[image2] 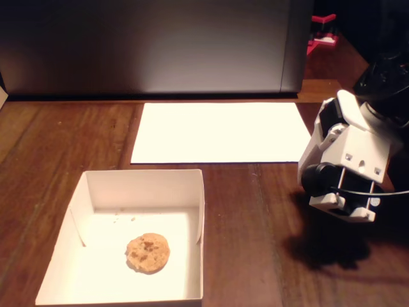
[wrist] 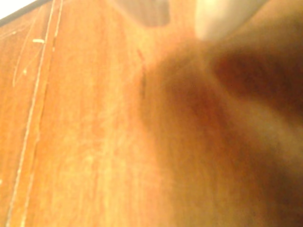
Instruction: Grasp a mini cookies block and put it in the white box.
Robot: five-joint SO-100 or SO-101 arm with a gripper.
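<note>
Fixed view shows the cookie (image2: 147,252) lying in the white box (image2: 185,182), well left of the gripper (image2: 342,206), which holds nothing; whether its grip is open or shut cannot be told.

Brown wooden desk (image2: 255,211), scratched planks in wrist view. Flat white paper sheet (image2: 220,131) lying on it toward back. Dark grey panel (image2: 153,45) upright behind. Red object (image2: 323,32) far right, unclear.

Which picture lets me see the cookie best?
The fixed view. There the cookie lies in plain sight on the floor of the white box, chocolate specks showing. The wrist view shows no cookie, only blurry wooden table and shadow.
</note>
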